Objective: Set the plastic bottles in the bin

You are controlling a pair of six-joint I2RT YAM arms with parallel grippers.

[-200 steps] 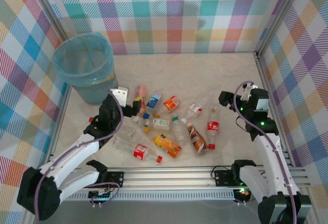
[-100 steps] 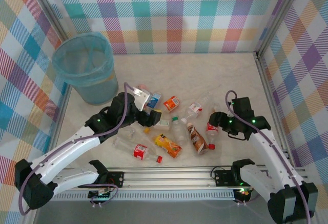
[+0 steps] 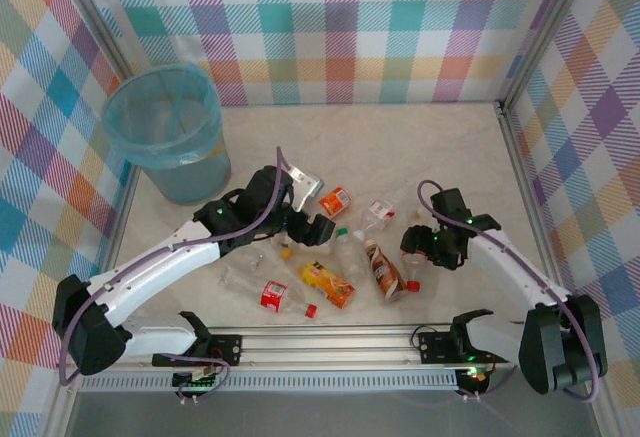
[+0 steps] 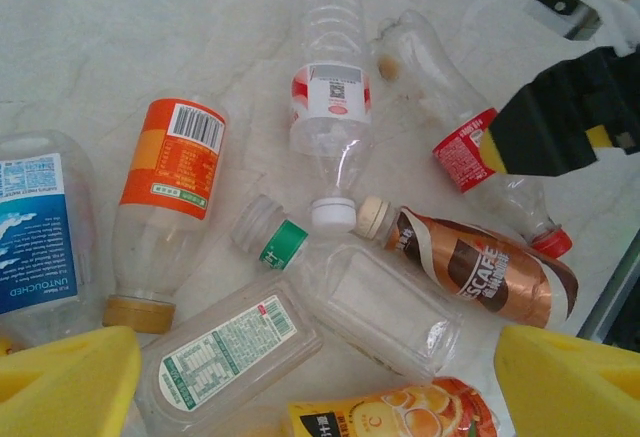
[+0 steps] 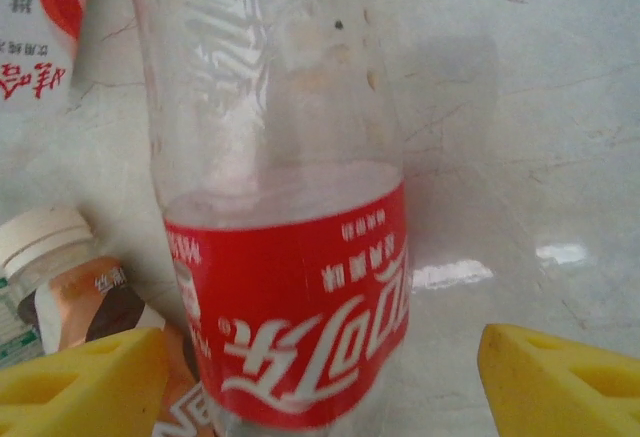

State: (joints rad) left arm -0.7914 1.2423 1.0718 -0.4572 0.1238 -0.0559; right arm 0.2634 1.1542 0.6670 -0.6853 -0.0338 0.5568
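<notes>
With the left arm: reaches from the near-left base diagonally toward the middle of the desk (image 3: 420, 147), elbow raised, wrist tipped down, and hangs the left gripper (image 3: 317, 229) over the left part of the plastic bottles (image 3: 328, 285). Holds those jaws wide, yellow fingertips (image 4: 65, 377) at the two lower corners of the wrist view, gripping nothing. Looks down there on a clear bottle with a green cap (image 4: 380, 312), a brown coffee bottle (image 4: 480, 272), an orange-labelled bottle (image 4: 170, 172) and a clear one with a white cap (image 4: 330, 107), all lying flat and crowded, several touching.

With the right arm: bends from the near-right base far and leftward, forearm low, and sets the right gripper (image 3: 417, 245) down at the right end of the pile. Holds these jaws wide too, one yellow finger (image 5: 85, 377) on each side of the red-labelled bottle (image 5: 290, 307), straddling it without clamping; clear gap on its right side, left side too close to tell.

Far left on the desk, well apart from pile and grippers: the bin (image 3: 190, 172), upright, lined with a light blue bag. All bottles in sight flat on the desk, outside the bin.
</notes>
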